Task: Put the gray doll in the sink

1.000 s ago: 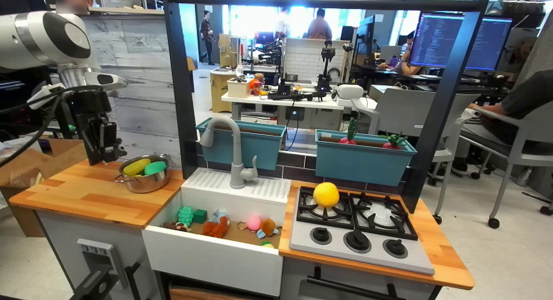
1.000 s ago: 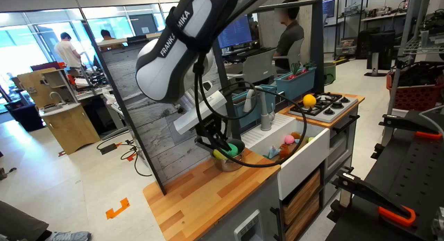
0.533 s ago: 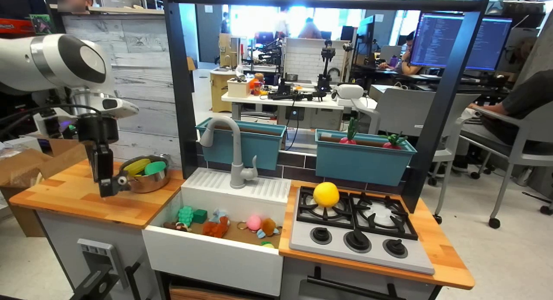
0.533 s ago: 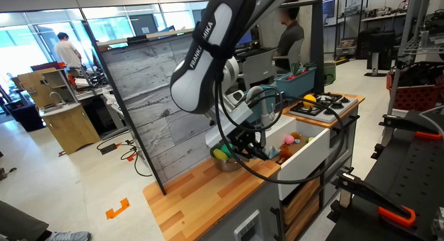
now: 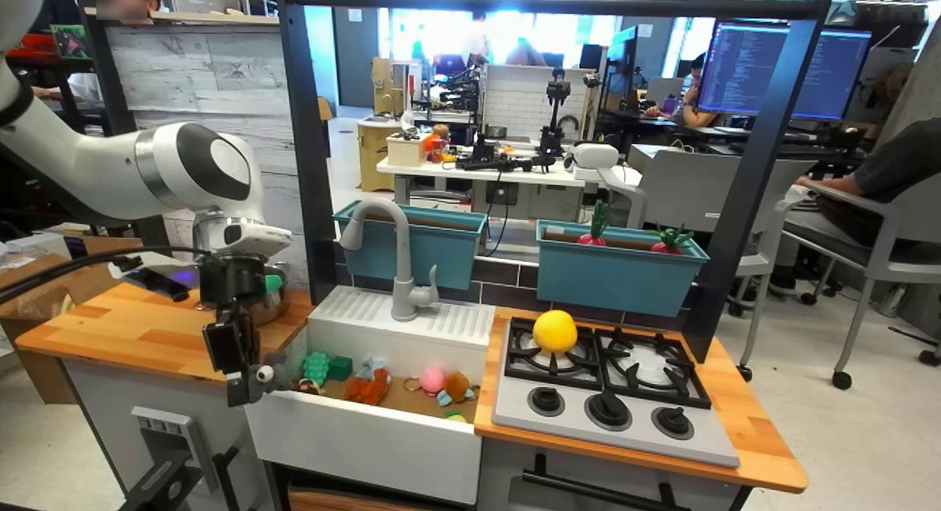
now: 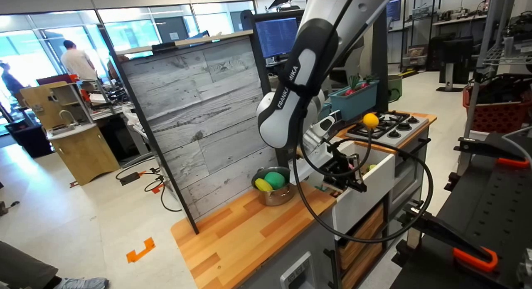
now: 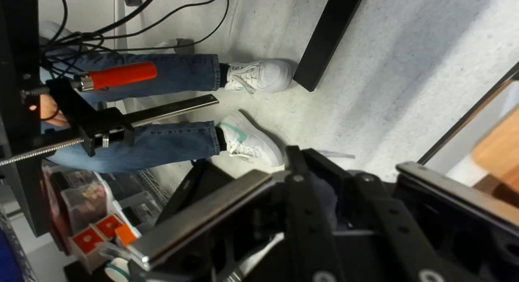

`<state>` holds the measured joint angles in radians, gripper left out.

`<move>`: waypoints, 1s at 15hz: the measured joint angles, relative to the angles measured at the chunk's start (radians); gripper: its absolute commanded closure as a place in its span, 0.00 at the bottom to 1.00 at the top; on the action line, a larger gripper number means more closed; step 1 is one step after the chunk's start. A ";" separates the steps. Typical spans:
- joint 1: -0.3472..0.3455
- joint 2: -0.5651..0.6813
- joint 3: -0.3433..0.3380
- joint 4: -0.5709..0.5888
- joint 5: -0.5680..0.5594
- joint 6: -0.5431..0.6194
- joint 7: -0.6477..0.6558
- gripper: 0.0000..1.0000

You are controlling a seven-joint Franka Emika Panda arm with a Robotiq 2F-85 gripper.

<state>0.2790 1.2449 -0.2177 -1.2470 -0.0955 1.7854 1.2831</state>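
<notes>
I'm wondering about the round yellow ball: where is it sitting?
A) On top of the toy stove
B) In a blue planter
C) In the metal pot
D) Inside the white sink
A: in both exterior views the yellow ball rests on the toy stove, behind the black knobs.
</notes>
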 measured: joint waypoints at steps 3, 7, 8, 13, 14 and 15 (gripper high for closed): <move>-0.020 0.030 -0.028 0.017 -0.006 0.000 0.141 0.98; -0.026 0.091 -0.052 0.113 -0.052 0.021 0.293 0.98; -0.026 0.106 -0.054 0.147 -0.062 0.037 0.319 0.98; -0.027 0.185 -0.058 0.328 -0.102 0.101 0.394 0.67; -0.029 0.204 -0.057 0.361 -0.103 0.109 0.395 0.60; -0.031 0.224 -0.052 0.391 -0.103 0.113 0.394 0.53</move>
<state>0.2480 1.4688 -0.2701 -0.8561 -0.1980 1.8980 1.6773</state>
